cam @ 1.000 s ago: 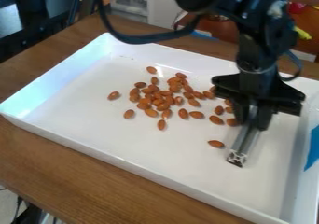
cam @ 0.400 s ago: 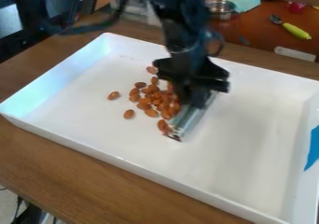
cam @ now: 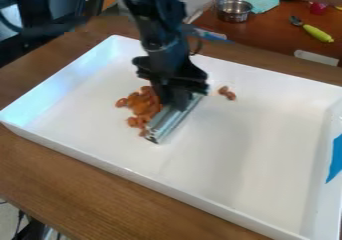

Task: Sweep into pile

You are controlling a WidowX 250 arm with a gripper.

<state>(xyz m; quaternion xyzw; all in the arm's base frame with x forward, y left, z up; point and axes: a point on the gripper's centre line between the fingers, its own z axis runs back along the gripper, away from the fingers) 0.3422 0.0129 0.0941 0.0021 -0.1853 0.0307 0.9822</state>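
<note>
Tool [cam: 179, 100]: is hanging over the left half of the tray, just right of the almond pile, and is pinching the metal bar between its fingers.
Metal bar [cam: 172, 120]: is lying low across the white tray's floor, its long axis running diagonally from upper right to lower left in the camera view.
Bar's ends: the lower-left one is pointing toward the tray's near long wall; the other is sitting at the tool, up and to the right.
Bar against tray: the long axis is running roughly crosswise to the tray's long walls.
Almond pile [cam: 141, 106]: is bunching tightly along the bar's left side, some nuts touching it.
Stray almonds [cam: 230, 95]: are resting together to the right of the tool, well apart from the pile.
White tray [cam: 234, 176]: is standing on the wooden tabletop [cam: 80, 179].
Blue tape [cam: 336, 159]: is clinging to the tray's right wall.
Behind: a steel bowl [cam: 234, 11] and a green-handled spoon [cam: 315, 32] are resting on a reddish-brown surface [cam: 277, 31].
</note>
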